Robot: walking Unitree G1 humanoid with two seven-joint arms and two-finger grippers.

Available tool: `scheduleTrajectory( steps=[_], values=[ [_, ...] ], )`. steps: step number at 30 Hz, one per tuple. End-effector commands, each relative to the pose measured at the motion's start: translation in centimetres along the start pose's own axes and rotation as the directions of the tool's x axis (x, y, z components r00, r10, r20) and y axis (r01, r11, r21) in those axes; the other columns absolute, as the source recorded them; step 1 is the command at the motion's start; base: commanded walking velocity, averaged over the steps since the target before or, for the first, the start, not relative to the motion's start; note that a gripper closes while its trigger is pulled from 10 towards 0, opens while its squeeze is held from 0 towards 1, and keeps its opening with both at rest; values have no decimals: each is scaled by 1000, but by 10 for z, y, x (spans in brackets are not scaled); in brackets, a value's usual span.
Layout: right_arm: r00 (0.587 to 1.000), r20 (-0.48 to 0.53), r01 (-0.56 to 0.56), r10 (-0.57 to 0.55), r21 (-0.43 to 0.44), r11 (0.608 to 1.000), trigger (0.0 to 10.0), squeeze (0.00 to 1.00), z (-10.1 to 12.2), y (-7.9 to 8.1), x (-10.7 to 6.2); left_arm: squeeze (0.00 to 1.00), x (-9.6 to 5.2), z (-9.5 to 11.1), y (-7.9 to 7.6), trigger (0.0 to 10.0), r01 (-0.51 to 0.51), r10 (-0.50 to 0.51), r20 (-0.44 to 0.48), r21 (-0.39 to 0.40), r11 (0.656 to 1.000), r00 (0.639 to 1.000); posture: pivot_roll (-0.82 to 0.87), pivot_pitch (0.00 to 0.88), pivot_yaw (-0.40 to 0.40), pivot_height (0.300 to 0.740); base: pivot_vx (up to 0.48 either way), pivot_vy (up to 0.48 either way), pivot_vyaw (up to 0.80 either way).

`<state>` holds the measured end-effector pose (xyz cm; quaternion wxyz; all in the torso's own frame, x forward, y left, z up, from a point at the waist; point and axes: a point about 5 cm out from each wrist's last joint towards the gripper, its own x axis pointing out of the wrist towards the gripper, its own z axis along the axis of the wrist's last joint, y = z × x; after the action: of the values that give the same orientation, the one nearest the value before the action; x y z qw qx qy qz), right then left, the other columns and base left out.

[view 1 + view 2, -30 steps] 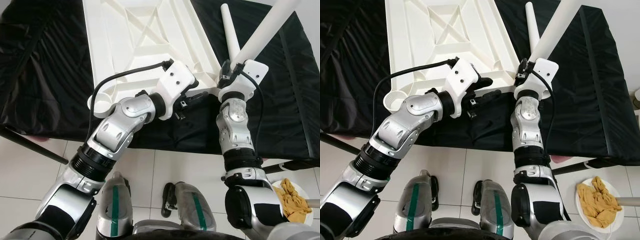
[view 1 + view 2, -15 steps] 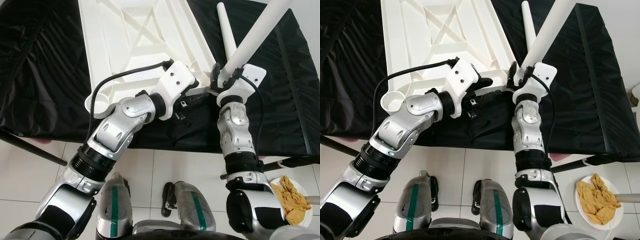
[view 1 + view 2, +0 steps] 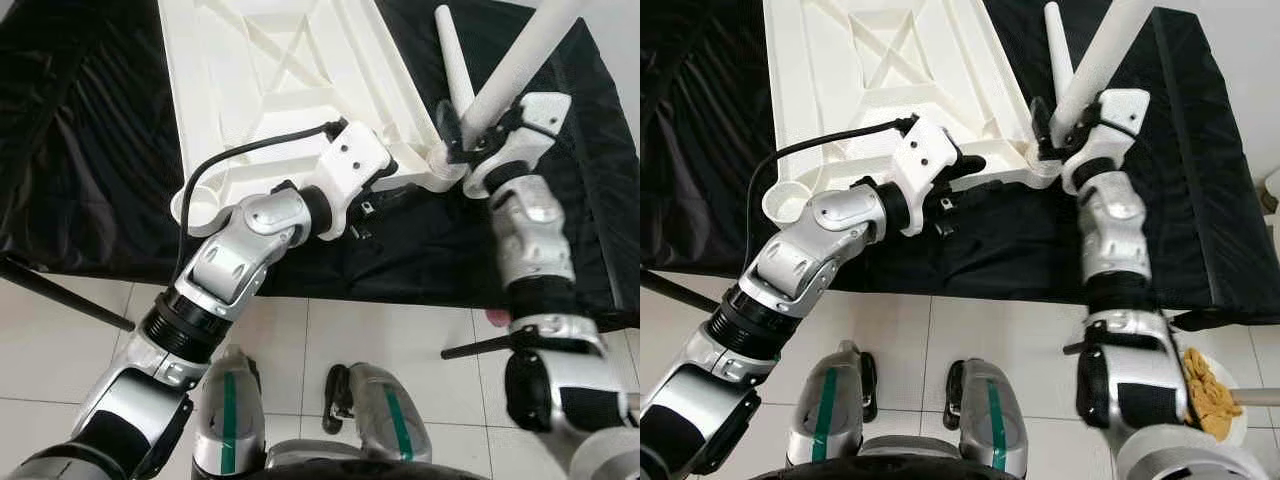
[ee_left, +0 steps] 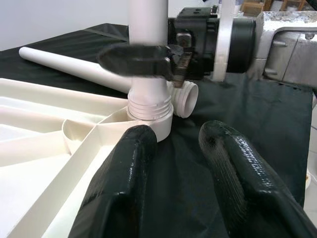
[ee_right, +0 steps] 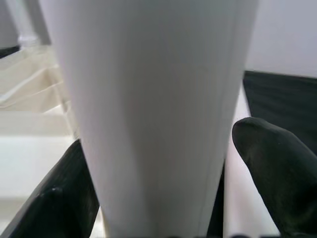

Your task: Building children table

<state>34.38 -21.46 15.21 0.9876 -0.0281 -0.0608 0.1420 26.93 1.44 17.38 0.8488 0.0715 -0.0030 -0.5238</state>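
Two grippers open. Left gripper [image 4: 173,198], fingers apart, rests by tabletop [image 3: 270,90] corner socket [image 4: 148,116]. Right gripper [image 3: 470,130] is open around leg [image 4: 147,29] seated in socket; spare leg [image 3: 450,55] lies beyond. Risk: tilted leg cross-threads.

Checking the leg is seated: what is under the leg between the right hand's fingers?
The leg stands in the tabletop's corner socket, with thread rings showing above the collar. How deep it sits inside is hidden. The right hand is open around it.
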Motion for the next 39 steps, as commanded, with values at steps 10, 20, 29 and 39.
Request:
scheduleTrajectory(
  steps=[10, 20, 29, 39],
  values=[
    [967, -114, -230, 229, 11, 973, 10000, 0, -18, 2, -1, 0, 0, 5, -5, 10000, 73, -73, 8, 0, 997, 997, 23, 36, -46, 740, 0, 0, 0],
    [955, -108, -281, 278, -10, 960, 4706, 0, -14, 0, 8, 0, 0, 7, -4, 10000, 70, -70, 12, 0, 998, 997, 26, 35, -47, 740, 0, 0, 0],
    [949, -100, -301, 299, -2, 954, 0, 0, -13, -4, 7, 0, 0, 7, -3, 10000, 63, -63, 12, 0, 998, 998, 32, 31, -52, 740, 0, 0, 0],
    [973, -126, -196, 194, -3, 981, 10000, 0, -19, -16, 2, 0, 0, 7, -2, 10000, 66, -66, 13, 2, 998, 998, 25, 30, -48, 740, 0, 0, 0]
  ],
)
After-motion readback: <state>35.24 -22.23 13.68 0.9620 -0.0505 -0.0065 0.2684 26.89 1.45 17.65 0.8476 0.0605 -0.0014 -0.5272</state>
